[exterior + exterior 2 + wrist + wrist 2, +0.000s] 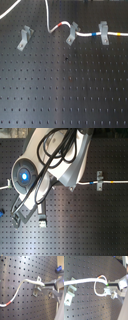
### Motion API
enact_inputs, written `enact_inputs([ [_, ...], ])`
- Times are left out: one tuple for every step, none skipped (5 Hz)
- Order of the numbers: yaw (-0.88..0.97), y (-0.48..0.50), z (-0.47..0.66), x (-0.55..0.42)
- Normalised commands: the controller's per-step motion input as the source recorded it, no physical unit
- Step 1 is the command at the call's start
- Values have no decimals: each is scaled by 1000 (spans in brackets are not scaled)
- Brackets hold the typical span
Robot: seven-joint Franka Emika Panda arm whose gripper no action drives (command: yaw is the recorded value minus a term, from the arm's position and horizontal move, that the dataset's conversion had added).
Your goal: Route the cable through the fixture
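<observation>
The white cable (50, 27) comes down from the top edge in the first exterior view. It bends, shows a red band, then runs through the middle fixture (72, 34) and the right fixture (104, 32). A third fixture (25, 37) on the first exterior view's left holds nothing. No gripper shows in the first exterior view. In both wrist views the gripper (42, 286) (107, 289) is shut on the cable (21, 286) (95, 287) close beside a fixture (37, 287) (70, 292). The cable curls into a loop at the fingertips.
The black perforated board (65, 90) lies under everything. The arm (55, 158) covers much of the second exterior view, leaving one fixture (100, 180) and the cable (115, 180) visible on the right. Another white cord (10, 13) crosses the first exterior view's top left corner.
</observation>
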Motion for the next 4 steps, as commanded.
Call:
enact_inputs([
  [-160, 428, 395, 257],
  [-251, 340, 479, 46],
  [-283, 112, 431, 63],
  [-471, -125, 257, -105],
])
